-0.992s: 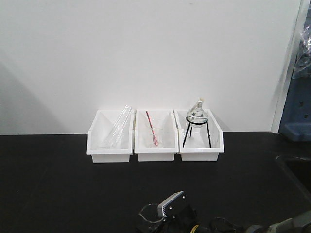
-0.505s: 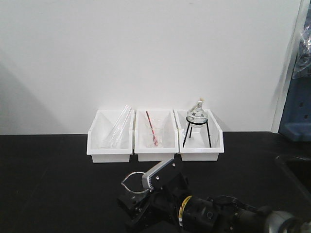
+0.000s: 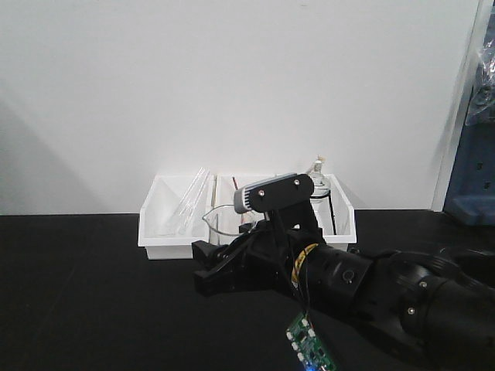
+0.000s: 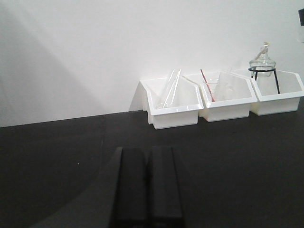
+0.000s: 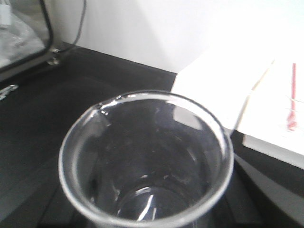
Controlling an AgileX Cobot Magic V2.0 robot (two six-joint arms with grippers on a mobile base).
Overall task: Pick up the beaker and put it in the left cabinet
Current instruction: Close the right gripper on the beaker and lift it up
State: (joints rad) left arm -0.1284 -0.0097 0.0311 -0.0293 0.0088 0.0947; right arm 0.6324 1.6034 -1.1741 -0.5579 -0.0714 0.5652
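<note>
A plain white wall [image 3: 232, 77] rises behind the black countertop [image 3: 77, 294].

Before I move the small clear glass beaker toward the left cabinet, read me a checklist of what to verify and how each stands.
1. Right gripper closed on the clear glass beaker, off the black table: ok.
2. Beaker empty: ok.
3. Beaker clear of the white plastic bins: ok; left wrist view shows nothing near them.
4. Left gripper shut, holding nothing: ok.
5. Pale grey left cabinet located: cannot tell; no view shows it.
</note>
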